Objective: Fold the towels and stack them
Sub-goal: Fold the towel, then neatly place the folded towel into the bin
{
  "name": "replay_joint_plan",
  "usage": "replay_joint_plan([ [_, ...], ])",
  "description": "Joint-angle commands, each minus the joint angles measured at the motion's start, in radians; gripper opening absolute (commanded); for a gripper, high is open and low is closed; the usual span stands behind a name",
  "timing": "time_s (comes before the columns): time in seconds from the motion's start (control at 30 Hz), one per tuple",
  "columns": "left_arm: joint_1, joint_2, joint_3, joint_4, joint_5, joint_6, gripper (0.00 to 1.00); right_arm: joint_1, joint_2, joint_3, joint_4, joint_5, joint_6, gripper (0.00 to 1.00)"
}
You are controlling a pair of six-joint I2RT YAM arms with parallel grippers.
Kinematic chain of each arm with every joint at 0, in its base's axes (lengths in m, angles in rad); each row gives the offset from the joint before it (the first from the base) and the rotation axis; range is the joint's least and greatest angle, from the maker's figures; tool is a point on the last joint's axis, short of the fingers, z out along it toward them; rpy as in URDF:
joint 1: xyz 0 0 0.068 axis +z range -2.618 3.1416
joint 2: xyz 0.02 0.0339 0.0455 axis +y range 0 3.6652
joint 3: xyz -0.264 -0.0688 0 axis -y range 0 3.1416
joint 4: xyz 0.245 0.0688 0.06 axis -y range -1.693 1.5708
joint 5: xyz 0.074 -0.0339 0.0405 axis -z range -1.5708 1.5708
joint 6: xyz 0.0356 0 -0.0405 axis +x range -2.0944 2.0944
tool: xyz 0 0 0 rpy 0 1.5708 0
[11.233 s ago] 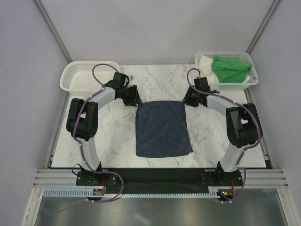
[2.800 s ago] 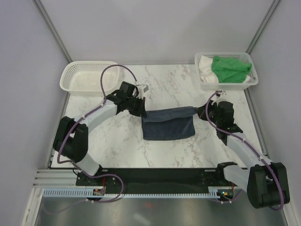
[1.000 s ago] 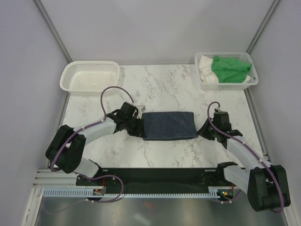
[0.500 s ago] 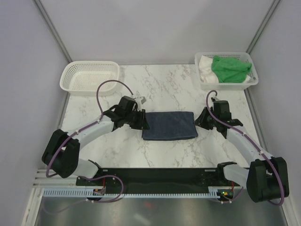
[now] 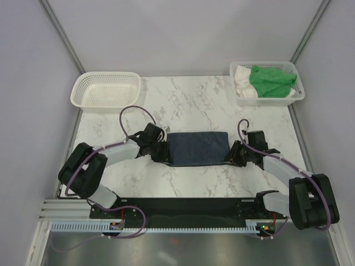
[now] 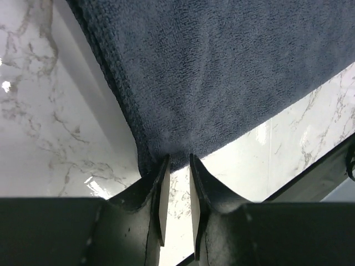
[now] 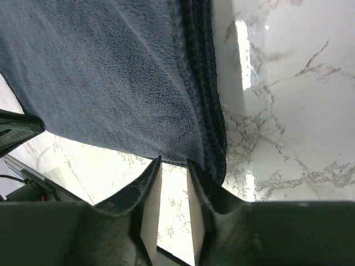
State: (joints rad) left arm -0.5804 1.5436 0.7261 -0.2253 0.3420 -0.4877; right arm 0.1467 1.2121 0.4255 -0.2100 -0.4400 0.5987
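Lying on veined marble tabletop [image 5: 194,105], folded rectangular navy terry towel [image 5: 198,148], left gripper [image 6: 177,160] and right gripper [image 7: 173,163] stood at its near corners, fingers [image 6: 157,206] narrowly apart, open marble around.

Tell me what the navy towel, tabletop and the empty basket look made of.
Navy towel: soft terry or microfibre cloth, matte; a fuzzy nap shows up close.
Tabletop: glossy marble-look slab with grey veins and light glare; stone or laminate, can't tell.
Empty basket: white, likely moulded plastic; regular mesh walls, rigid rim.
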Motion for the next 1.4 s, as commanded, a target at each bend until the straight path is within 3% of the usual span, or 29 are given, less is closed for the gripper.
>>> replay_joint_plan([
  [0.0, -0.004, -0.049, 0.027, -0.055, -0.107, -0.018, 0.28, 0.001, -0.031, 0.071, 0.000, 0.032, -0.022, 0.34],
  [0.2, -0.001, -0.135, 0.140, -0.089, -0.023, 0.015, 0.36, 0.001, -0.075, 0.191, -0.095, 0.098, -0.053, 0.40],
  [0.47, 0.115, -0.097, 0.165, -0.118, -0.006, 0.077, 0.47, -0.004, 0.087, 0.312, -0.104, 0.237, -0.145, 0.46],
  [0.7, 0.168, 0.019, 0.136, -0.013, 0.119, 0.070, 0.57, -0.006, 0.093, 0.207, -0.062, 0.239, -0.140, 0.48],
  [0.83, 0.168, 0.085, 0.121, 0.039, 0.109, 0.063, 0.61, -0.006, 0.127, 0.170, -0.022, 0.241, -0.145, 0.49],
  [1.1, 0.163, 0.190, 0.099, 0.099, 0.100, 0.018, 0.61, -0.006, 0.124, 0.122, 0.015, 0.268, -0.142, 0.49],
  [1.37, 0.162, 0.236, 0.096, 0.124, 0.091, 0.001, 0.57, -0.007, 0.000, 0.064, 0.012, 0.277, -0.083, 0.48],
])
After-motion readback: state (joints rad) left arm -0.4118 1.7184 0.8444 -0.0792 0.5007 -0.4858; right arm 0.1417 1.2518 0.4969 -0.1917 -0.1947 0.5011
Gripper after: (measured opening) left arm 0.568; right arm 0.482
